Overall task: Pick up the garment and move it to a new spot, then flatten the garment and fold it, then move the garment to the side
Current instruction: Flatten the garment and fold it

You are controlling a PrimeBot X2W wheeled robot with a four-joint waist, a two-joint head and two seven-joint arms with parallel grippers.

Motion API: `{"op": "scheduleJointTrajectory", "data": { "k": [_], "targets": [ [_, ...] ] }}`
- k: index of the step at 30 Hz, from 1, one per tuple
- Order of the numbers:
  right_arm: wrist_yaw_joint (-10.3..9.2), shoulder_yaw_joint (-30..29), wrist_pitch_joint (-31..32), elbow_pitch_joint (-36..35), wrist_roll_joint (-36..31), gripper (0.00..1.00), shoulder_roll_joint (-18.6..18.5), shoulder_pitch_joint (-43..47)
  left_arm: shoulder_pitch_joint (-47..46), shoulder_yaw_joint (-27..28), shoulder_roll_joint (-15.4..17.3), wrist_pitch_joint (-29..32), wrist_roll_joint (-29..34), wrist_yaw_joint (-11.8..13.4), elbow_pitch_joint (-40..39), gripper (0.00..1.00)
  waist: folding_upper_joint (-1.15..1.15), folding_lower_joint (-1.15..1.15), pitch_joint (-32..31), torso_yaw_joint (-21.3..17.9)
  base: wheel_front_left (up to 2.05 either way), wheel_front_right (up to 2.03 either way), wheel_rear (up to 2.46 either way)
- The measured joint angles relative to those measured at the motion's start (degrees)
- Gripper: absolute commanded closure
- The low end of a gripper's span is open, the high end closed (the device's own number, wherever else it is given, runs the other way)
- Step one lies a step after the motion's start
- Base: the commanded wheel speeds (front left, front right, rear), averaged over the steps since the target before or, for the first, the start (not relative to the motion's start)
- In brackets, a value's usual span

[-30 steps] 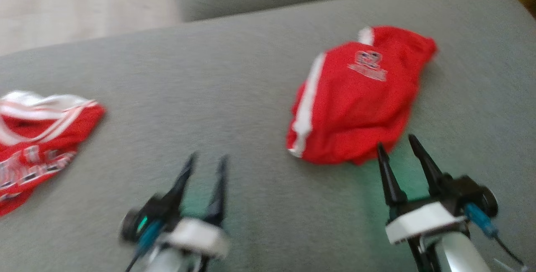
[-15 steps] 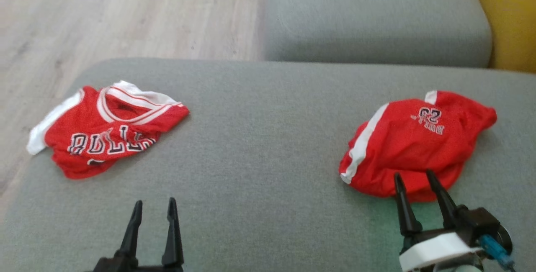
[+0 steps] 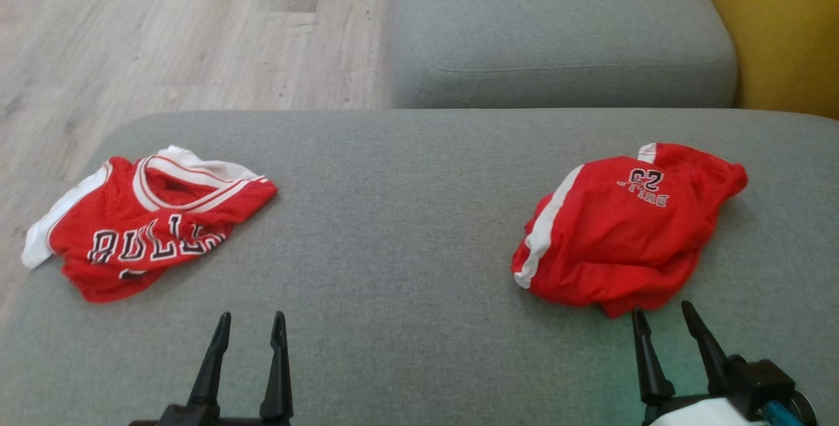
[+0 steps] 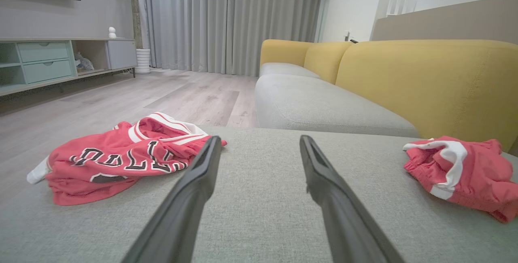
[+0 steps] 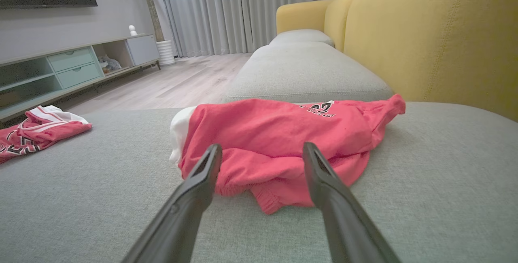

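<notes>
You have both grippers low over the grey cushion (image 3: 406, 262), at the side nearest you. Your left gripper (image 3: 252, 316) stands with its fingers spread and nothing between them, above bare fabric at the cushion's near left. Your right gripper (image 3: 661, 309) is likewise spread wide and empty at the cushion's near right, its tips just beside the closest hem of the red shorts (image 3: 623, 229). The shorts lie crumpled on the cushion's right side, their white stripe turned toward its middle. The red jersey (image 3: 141, 223) lies rumpled at the cushion's left edge, well apart from the shorts, lettering facing up.
</notes>
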Motion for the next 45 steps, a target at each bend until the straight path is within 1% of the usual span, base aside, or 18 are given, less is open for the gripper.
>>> {"op": "scheduleJointTrajectory", "data": {
  "k": [5,22,31,34,37,41,45],
  "targets": [
    [0.0,0.27,0.0,-0.01,-0.02,0.0,0.01,-0.02,0.01,-0.09,0.0,0.0,0.0,-0.48,0.69,0.0,0.0,0.0,-0.4,-1.39,0.0,0.0,0.0],
    [0.0,1.55,0.0,0.05,-0.09,0.0,0.01,1.22,0.44,-1.92,0.0,0.0,-0.16,-0.15,2.15,0.0,0.0,0.0,-2.01,-3.63,0.0,0.0,0.0],
    [0.0,1.65,0.0,0.01,-0.86,0.0,0.01,1.2,0.58,-3.21,0.0,0.0,-1.27,0.19,2.41,0.0,0.0,0.01,-1.13,-4.48,0.0,0.0,0.0],
    [0.0,1.97,0.0,-0.04,-1.2,0.0,0.01,1.11,0.57,-3.56,0.0,0.0,-2.71,0.09,2.91,0.0,0.0,0.0,-0.52,-5.06,0.0,0.0,0.0],
    [0.0,2.79,0.0,-0.13,-1.94,0.0,0.01,0.99,0.29,-4.48,0.0,0.0,-2.79,-0.05,3.9,0.0,0.0,0.01,0.44,-5.98,0.0,0.0,0.0],
    [0.0,4.05,0.0,-0.42,-3.74,0.0,0.01,0.31,-1.82,-7.61,0.0,0.0,-2.89,-1.79,7.38,0.0,0.0,0.01,2.22,-7.82,0.0,0.0,0.0],
    [0.0,5.22,0.0,-0.46,-4.46,0.0,0.0,-1.62,-8.14,-12.17,-0.02,0.0,-2.67,-3.98,12.43,0.0,0.0,0.01,4.18,-10.45,0.0,0.0,0.0]
  ]
}}
